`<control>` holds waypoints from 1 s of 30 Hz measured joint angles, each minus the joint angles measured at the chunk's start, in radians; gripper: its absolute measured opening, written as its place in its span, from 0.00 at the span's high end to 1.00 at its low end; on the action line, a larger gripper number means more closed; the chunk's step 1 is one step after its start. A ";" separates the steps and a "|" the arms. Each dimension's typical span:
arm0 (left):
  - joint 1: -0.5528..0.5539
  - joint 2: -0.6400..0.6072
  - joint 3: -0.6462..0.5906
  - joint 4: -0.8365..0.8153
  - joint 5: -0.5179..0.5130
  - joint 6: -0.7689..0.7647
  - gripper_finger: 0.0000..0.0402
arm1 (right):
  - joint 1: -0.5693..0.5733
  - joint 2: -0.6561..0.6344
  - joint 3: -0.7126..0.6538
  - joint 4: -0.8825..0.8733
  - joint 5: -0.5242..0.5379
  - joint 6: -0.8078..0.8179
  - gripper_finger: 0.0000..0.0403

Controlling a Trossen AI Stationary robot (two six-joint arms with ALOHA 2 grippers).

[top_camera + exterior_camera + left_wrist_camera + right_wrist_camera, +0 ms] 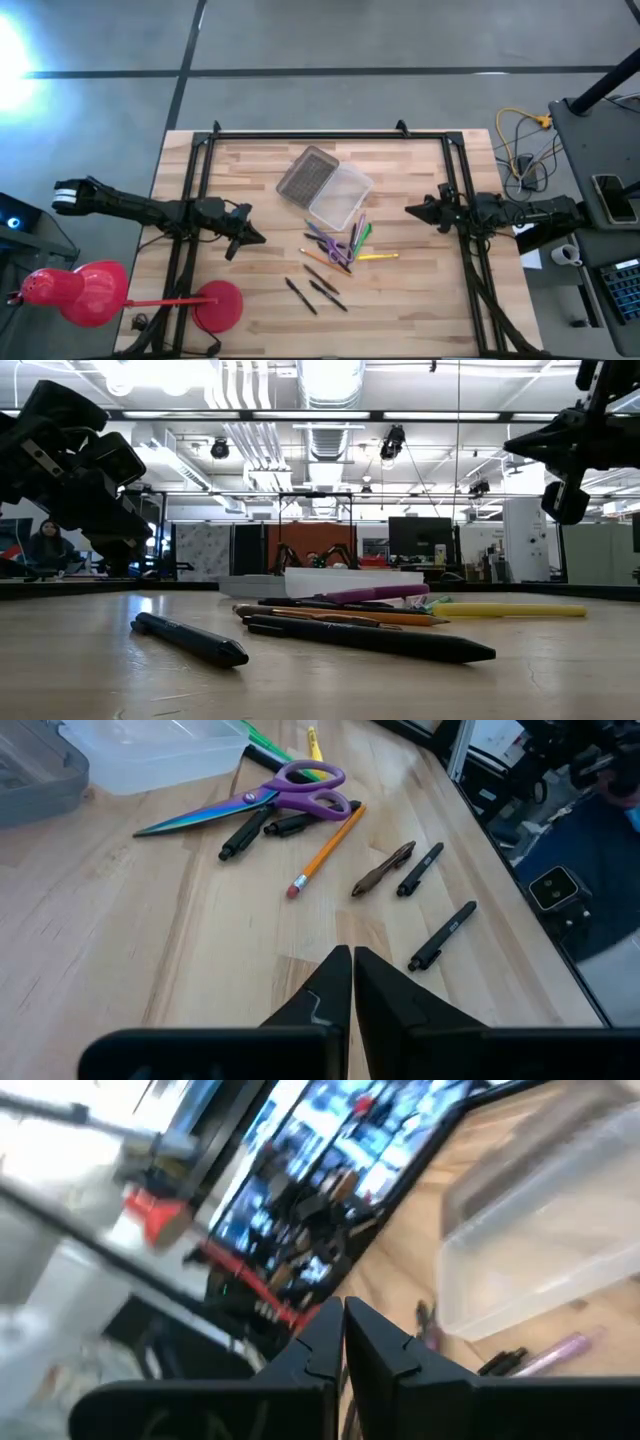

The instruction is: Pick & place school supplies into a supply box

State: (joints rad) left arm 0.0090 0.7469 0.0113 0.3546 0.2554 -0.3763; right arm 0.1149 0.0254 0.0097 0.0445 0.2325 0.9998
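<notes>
1. The left gripper [252, 238] is clenched, its two dark fingers [330, 982] pressed tip to tip with nothing between them. It hangs above the wood on the left side of the table [400, 300], clear of the surface.

2. The left arm reaches in nearly level from the left edge, its fingertips pointing toward the middle of the table where the supplies lie.

3. The right gripper [412, 210] is likewise clenched and empty; its fingers [325, 1335] meet at the tips. It is held above the right side of the table, near the frame rail, pointing inward toward the box.

4. The right arm stretches in level from the right edge.

5. The supply box [340, 196] lies open at the centre of the table toward the far edge, its clear tray beside its grey dimpled lid [306, 175], the two touching.

6. The school supplies are scattered on the wood just in front of the box, between the two grippers: purple-handled scissors [290, 795], an orange pencil [328, 850], a yellow pen [378, 256], a green marker [362, 237], and black pens [316, 291] lying apart nearer the front edge.

7. In the low view a person [45, 545] sits far off in the room behind the table.
</notes>
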 joint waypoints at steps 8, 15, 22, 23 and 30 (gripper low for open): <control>0.000 0.000 0.000 0.000 0.000 0.000 1.00 | -0.001 0.000 0.000 0.014 0.007 -0.013 0.98; 0.000 0.000 0.000 0.000 0.000 0.000 1.00 | 0.003 0.055 0.024 0.375 -0.052 -0.020 0.98; 0.000 0.000 0.000 0.000 0.000 0.000 1.00 | 0.012 0.303 0.103 0.199 -0.149 0.074 0.98; 0.000 0.000 0.000 0.000 0.000 0.000 1.00 | 0.012 0.342 0.112 0.133 -0.189 0.089 0.98; 0.000 0.000 0.000 0.000 0.000 0.000 1.00 | 0.040 0.600 0.192 -0.301 -0.268 0.209 0.98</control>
State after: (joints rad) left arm 0.0090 0.7467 0.0113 0.3546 0.2558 -0.3767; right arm 0.1553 0.6255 0.2013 -0.2560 -0.0354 1.2091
